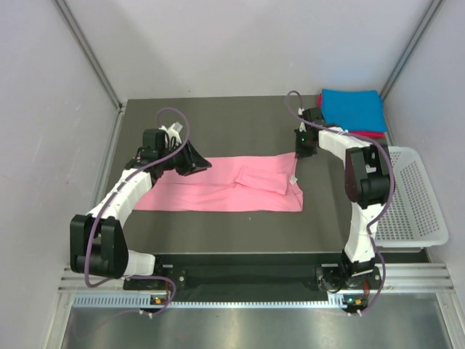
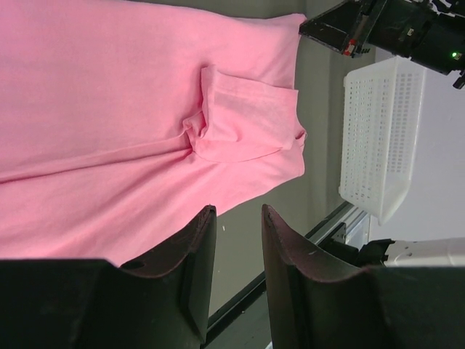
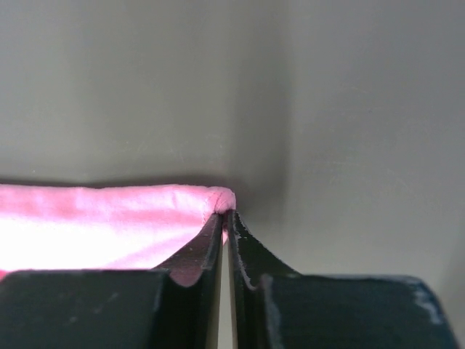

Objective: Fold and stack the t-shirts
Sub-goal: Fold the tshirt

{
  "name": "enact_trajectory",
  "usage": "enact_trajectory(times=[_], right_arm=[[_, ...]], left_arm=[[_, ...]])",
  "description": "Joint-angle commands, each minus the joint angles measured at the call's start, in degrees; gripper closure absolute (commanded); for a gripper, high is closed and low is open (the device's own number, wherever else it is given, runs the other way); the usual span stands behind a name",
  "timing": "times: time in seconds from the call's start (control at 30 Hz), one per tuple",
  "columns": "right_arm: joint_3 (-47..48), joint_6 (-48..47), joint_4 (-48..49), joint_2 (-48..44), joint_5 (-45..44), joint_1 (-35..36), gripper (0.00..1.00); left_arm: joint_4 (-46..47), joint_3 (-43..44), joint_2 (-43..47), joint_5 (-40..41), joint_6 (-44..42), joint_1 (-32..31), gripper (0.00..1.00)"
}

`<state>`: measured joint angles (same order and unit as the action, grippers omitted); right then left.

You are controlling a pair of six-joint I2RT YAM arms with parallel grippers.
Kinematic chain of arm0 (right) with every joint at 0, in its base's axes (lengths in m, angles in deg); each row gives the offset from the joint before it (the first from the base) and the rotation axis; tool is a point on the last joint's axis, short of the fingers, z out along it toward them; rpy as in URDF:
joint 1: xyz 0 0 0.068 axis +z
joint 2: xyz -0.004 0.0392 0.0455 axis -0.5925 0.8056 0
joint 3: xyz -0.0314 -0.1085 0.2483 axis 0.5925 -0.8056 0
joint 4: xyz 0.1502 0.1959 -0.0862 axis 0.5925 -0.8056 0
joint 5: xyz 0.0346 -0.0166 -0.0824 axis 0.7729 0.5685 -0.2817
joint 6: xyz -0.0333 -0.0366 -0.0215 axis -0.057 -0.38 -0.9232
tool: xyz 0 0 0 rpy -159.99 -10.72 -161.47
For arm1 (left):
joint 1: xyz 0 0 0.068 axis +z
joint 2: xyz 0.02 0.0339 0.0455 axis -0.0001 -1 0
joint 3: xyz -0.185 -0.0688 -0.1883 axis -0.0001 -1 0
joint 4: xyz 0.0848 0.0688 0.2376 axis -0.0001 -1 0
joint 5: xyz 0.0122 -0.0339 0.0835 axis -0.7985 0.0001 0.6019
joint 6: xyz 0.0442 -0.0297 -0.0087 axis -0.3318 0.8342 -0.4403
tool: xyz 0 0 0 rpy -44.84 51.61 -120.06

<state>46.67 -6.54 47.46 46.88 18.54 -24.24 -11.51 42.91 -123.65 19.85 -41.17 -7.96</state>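
Top view: illumination is even and diffuse, and only soft shadows fall on the table (image 1: 240, 240). Right wrist view: the pink t-shirt (image 3: 94, 218) is overexposed to near white at lower left, with a dim shadow band above its edge. Left wrist view: bright, sharp at centre.

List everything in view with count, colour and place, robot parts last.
light pink cloth t-shirt: one, pink, lying long and partly folded across the table's middle
bright blue folded cloth t-shirt: one, blue, far right corner, on top of the red one
magenta-red folded cloth t-shirt: one, magenta-red, under the blue one, only its edges show
white plastic mesh basket: one, white, right edge
dark grey table: one, grey
left gripper: one, black, open, over the pink shirt
right gripper: one, black, shut on the pink shirt's far right corner
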Motion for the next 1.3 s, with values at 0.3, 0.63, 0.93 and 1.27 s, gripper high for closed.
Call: enact_trajectory(times=[0.3,0.63,0.93,1.27], right_arm=[[14.19,-0.94,-0.57,9.52,-1.16,-2.6,1.0],[37.99,1.51,-2.17,21.82,-5.28,-3.31,1.0],[41.01,7.94,19.17,26.23,0.06,-5.15,1.0],[50.77,9.43,27.02,33.44,6.31,-5.07,0.99]], left_arm=[[1.5,-0.48,1.16,5.74,0.91,0.06,0.64],[-1.33,-0.37,4.67,23.14,1.96,0.06,0.63],[-0.61,-3.29,7.57,33.6,0.29,-1.08,0.63],[-4.48,-2.23,4.15,32.21,0.55,-2.67,0.64]])
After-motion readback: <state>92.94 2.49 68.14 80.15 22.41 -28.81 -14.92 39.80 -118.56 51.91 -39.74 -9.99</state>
